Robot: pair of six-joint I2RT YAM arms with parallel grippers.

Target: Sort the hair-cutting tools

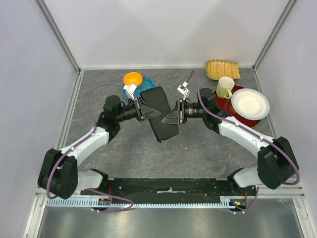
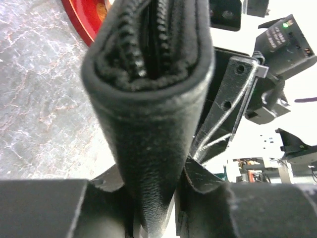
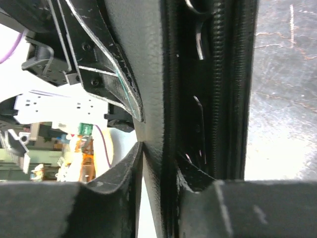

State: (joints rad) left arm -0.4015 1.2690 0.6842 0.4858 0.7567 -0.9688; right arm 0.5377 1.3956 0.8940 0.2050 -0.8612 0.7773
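Note:
The black zip case (image 1: pixel 166 130) is lifted over the table's middle, held between both grippers. My left gripper (image 1: pixel 148 110) is shut on its left edge; in the left wrist view the case (image 2: pixel 148 124) stands pinched in my gripper (image 2: pixel 156 198), zipper end up. My right gripper (image 1: pixel 171 117) is shut on one wall of the case (image 3: pixel 153 74), gripper (image 3: pixel 158 191) with one finger in the open zip gap. Silver metal glints (image 3: pixel 199 116) show inside the gap; I cannot tell whether they are scissors. No comb is in view.
An orange bowl (image 1: pixel 132 78) sits by a teal plate (image 1: pixel 150 83) at the back. A red plate (image 1: pixel 224 105) at the back right carries a cream mug (image 1: pixel 225 88) and a white plate (image 1: pixel 250 102). A woven yellow mat (image 1: pixel 223 69) lies behind them.

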